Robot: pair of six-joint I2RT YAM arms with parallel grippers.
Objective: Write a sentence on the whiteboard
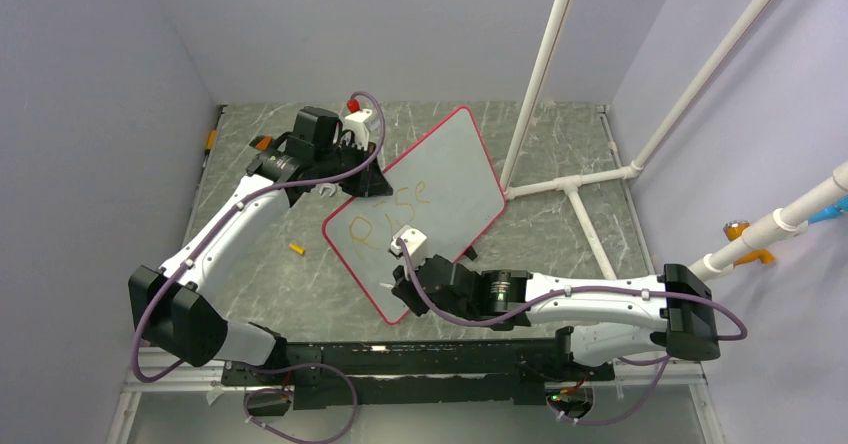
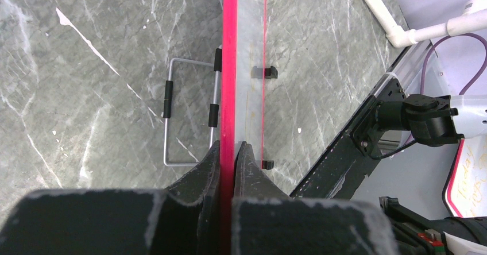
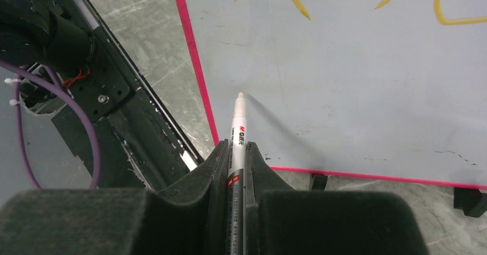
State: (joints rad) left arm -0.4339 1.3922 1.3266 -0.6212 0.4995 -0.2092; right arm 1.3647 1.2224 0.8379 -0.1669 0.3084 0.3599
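The whiteboard [image 1: 460, 164], pale grey with a red-pink rim, stands tilted in the middle of the table. The sentence [image 1: 397, 214] so reads "Rise" in orange strokes; parts of the letters show at the top of the right wrist view [image 3: 298, 2]. My left gripper [image 1: 352, 186] is shut on the board's left rim, seen edge-on in the left wrist view [image 2: 230, 65] between the jaws [image 2: 228, 149]. My right gripper [image 1: 400, 282] [image 3: 240, 149] is shut on a white marker pen [image 3: 238, 120]. Its tip is at the board's bare lower left part [image 3: 344, 82], below the letters.
A white pipe frame [image 1: 570, 184] stands at the right and back. A small orange cap [image 1: 296, 249] lies on the table left of the board. A wire stand [image 2: 166, 123] and black clips [image 2: 267, 71] sit by the board's edge. A black rail [image 1: 400, 359] runs along the near edge.
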